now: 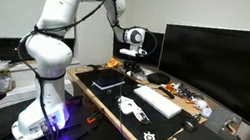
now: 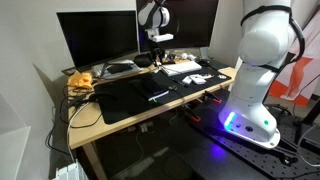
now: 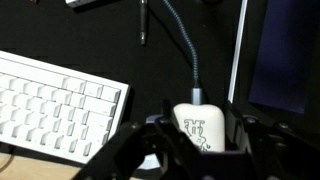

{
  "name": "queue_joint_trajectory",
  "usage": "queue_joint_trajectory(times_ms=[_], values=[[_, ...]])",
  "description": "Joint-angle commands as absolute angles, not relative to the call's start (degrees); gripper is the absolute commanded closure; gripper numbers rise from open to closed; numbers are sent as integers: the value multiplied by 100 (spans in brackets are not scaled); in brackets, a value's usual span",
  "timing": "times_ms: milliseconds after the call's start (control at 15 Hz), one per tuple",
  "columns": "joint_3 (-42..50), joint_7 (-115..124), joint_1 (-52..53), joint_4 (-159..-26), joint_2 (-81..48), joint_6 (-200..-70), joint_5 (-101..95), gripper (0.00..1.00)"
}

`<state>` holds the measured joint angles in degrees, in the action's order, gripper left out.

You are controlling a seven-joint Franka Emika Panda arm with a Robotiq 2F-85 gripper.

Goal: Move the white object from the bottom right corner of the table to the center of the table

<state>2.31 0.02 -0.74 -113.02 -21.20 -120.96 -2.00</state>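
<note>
In an exterior view the camera stands off the desk's corner, a little above it, facing the monitor aslant, with the arm nearest. In an exterior view from the opposite end, set higher and farther back, the arm stands at right. Both share desk, monitor and keyboard. The wrist view looks down from close above the keyboard, pincer at its lower edge.

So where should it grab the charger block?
Probably from straight above, near the middle of the small white charger block, squeezing it on two opposite sides. It is small and compact, so it fits between the fingers, and a grip in the middle should keep it from tipping.
</note>
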Motion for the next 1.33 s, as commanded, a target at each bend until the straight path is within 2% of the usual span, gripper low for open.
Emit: queue_joint_trajectory(times_ms=[0,533,1267], values=[[240,348,15,-10783,-2635,-12076,-305,74],[264,393,69,-9684,-3705,-12005,-324,74],[345,639,309,-8800,-4418,-11849,-527,74]])
